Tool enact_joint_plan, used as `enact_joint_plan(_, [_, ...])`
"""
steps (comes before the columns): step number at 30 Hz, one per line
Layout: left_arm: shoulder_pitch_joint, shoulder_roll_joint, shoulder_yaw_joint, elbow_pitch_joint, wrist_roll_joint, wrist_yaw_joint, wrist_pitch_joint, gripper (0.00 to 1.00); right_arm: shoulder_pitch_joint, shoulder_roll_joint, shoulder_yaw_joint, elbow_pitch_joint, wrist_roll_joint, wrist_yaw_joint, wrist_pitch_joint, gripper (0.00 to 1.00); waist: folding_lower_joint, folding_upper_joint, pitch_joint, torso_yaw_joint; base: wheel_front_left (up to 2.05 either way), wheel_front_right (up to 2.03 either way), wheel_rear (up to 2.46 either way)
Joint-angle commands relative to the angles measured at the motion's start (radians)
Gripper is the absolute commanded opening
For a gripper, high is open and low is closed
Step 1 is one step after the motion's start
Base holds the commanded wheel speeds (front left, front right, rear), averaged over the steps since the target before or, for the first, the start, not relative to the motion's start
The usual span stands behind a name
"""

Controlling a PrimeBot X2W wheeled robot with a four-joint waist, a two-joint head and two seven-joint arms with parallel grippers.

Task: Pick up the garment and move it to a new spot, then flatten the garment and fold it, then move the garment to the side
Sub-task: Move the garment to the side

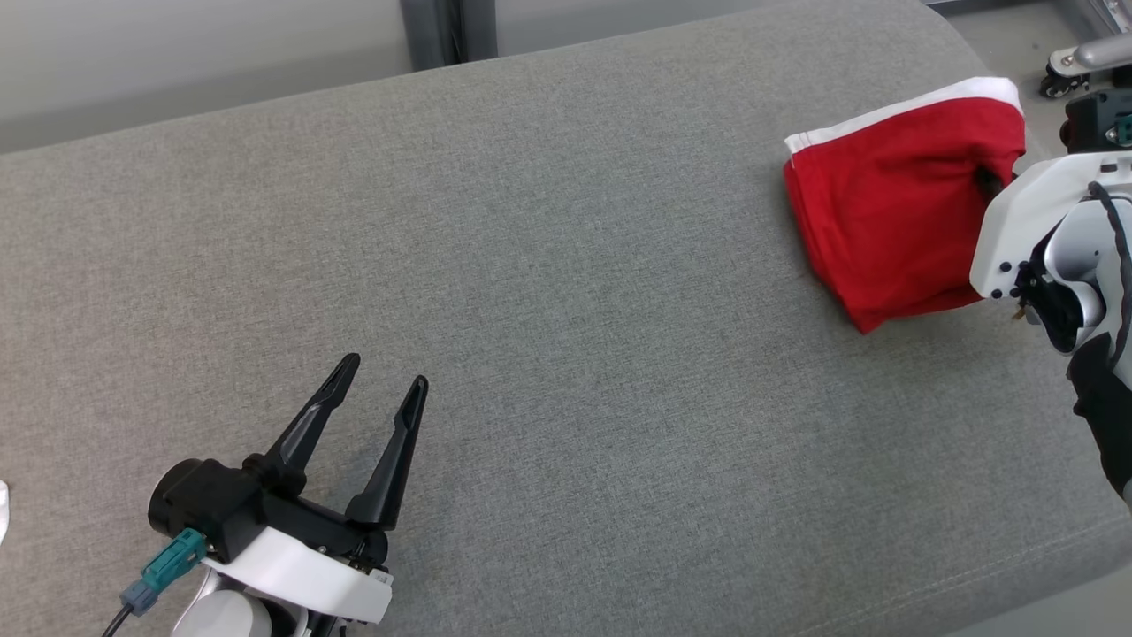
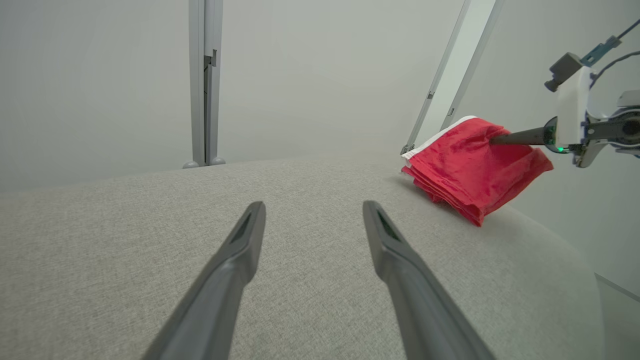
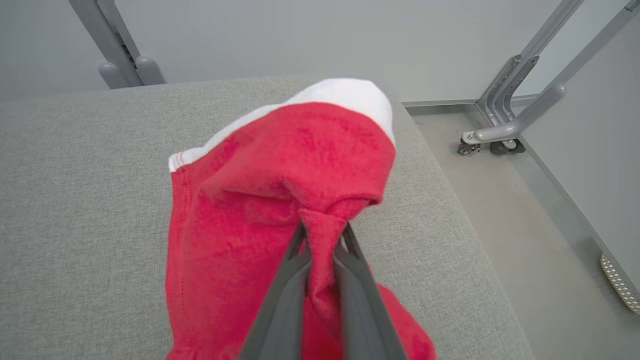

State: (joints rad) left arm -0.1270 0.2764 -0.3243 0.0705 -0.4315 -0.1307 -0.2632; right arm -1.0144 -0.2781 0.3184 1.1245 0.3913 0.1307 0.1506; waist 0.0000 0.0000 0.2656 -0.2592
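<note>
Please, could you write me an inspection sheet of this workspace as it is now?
Surface: grey fabric-covered table, smooth.
Job's things: red garment with a white band, folded in layers, near the table's right end, one side lifted, lower edge on the table.
Clutter: small white thing at the head view's left border, too cut off to tell.
Hands: left hand open, holding nothing; right hand shut on the garment.
Cables: teal connector with its cable at the left wrist; dark cable on the right arm.
Surroundings: metal frame posts, caster wheel, floor, wall.
</note>
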Motion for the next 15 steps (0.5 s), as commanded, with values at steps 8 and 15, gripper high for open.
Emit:
enact_joint_plan(8, [-0.025, 0.006, -0.005, 0.005, -0.008, 0.0, -0.002, 1.0, -0.031, 0.022, -0.031, 0.056, -0.057, 0.0, -0.034, 1.0, 0.0, 0.0, 0.004, 0.004, 0.0, 0.0, 0.0])
enact_joint_plan(15, [-0.006, -0.01, 0.003, 0.02, -0.01, 0.0, -0.002, 1.0, -0.028, 0.025, -0.016, 0.034, -0.101, 0.0, -0.081, 1.0, 0.0, 0.0, -0.027, 0.005, 0.0, 0.0, 0.0])
